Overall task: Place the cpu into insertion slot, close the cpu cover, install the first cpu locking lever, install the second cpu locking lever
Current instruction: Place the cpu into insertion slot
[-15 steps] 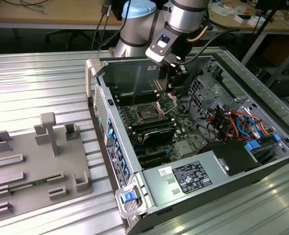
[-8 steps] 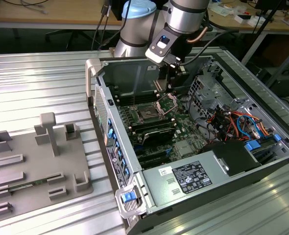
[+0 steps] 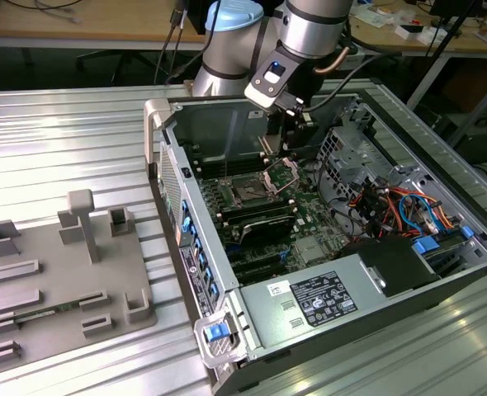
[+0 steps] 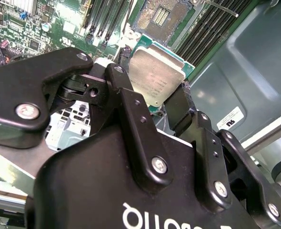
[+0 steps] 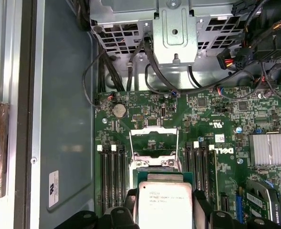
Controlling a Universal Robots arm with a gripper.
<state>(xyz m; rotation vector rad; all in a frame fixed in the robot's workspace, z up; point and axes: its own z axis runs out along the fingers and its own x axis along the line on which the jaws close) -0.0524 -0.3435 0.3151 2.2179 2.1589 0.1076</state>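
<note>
Obs. The gripper [image 4: 151,82] is clenched on the cpu [image 4: 157,76]. Its two black fingers [image 4: 131,114] press opposite edges of the chip, and the metal top faces the wrist cameras. In the first wrist view the cpu [image 5: 164,200] hangs above the socket [image 5: 153,162] and apart from it, so it is not seated. How squarely it sits over the socket cannot be told. The cpu cover [image 5: 154,130] stands raised at the socket's edge, with memory slots [image 5: 112,176] flanking the socket on both sides. In the second wrist view the socket [image 4: 162,16] lies bare with its contact field exposed, and a thin rod, probably a locking lever [image 4: 224,8], crosses just beside it. In the exterior view the gripper [image 3: 286,142] is inside the computer case [image 3: 167,177], above the socket [image 3: 248,191].

Risks (judgement).
1. Bent contacts. If the chip comes down tilted or shifted sideways, a corner would land on the exposed field first.
2. Wrong rotation. Neither wrist view shows the keying marks clearly, and a chip turned relative to the socket would not drop in.
3. Slip. The grip is on thin edges only, so a jolt could rock the chip between the fingers.
4. Fouling. The fingers are wider than the chip and could catch the raised cover or the rod beside the socket.
5. Letting go while well above the socket would drop the chip onto the contacts.
</note>
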